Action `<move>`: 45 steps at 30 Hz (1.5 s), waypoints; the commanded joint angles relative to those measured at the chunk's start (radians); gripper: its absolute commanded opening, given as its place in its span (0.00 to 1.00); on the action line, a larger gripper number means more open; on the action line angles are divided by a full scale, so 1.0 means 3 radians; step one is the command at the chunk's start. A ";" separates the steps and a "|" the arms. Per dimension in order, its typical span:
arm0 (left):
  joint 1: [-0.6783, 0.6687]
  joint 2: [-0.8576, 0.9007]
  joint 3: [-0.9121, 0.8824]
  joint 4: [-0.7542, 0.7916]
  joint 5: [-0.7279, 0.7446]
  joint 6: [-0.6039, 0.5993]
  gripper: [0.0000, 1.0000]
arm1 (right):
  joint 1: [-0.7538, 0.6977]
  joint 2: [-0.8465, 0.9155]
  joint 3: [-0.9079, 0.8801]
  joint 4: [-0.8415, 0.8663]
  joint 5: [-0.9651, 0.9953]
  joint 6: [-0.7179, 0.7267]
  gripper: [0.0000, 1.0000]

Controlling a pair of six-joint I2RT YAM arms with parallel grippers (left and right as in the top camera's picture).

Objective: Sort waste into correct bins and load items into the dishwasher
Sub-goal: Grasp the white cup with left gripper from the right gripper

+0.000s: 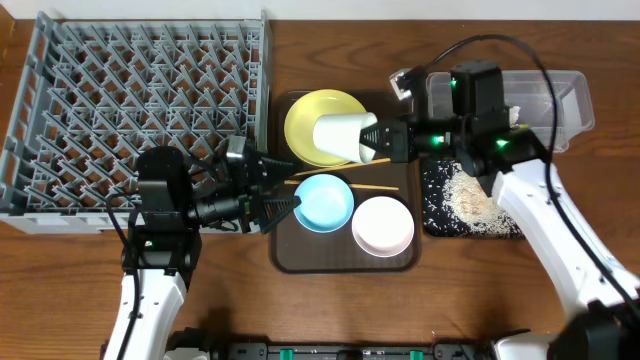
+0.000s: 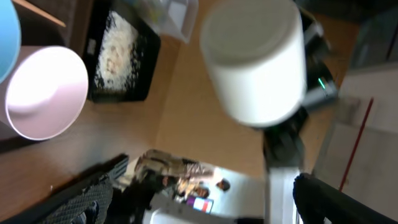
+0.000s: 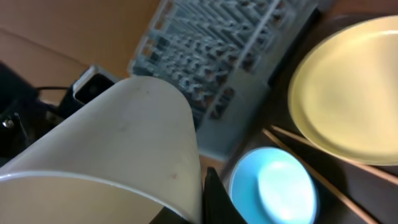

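Holding the small white cup (image 1: 338, 135) on its side, the right claw (image 1: 368, 138) is closed on the cup's rim end, above the right part of the yellow-green plate (image 1: 305, 118). The left wrist view shows the cup's closed base facing the camera.

The left claw (image 1: 296, 186) stands wide open and grips nothing. Its fingertips point right at the left edge of the brown serving tray (image 1: 345, 262), just beside the light blue bowl (image 1: 325, 203).

Layout on the desk (image 1: 330, 30):
- The dish rack (image 1: 140, 100) occupies the far left. Its right wall lies near the serving tray's far-left corner.
- The plate fills the far half of the serving tray.
- The light blue bowl and the white bowl (image 1: 383, 225) sit just beside each other in the near half.
- Two chopsticks lie between the plate and the bowls.
- The black tray (image 1: 440, 222) lies just right of the serving tray and carries rice grains (image 1: 470, 195). The right arm crosses above it.
- The clear tub (image 1: 560, 95) stands at the far right.

A band of bare desk runs along the near edge, under both arms.
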 commanded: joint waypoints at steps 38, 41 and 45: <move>0.0010 0.0075 0.0056 0.0018 0.0327 0.0487 0.94 | 0.0702 0.0738 -0.0150 0.1213 -0.1640 0.0205 0.01; 0.0010 0.0075 0.0056 0.0018 0.0331 0.0486 0.94 | 0.0718 0.0750 -0.0150 0.1212 -0.1630 0.0186 0.01; 0.0010 0.0075 0.0056 0.0018 0.0359 0.0487 0.85 | 0.0712 0.0755 -0.0150 0.1212 -0.1615 0.0184 0.01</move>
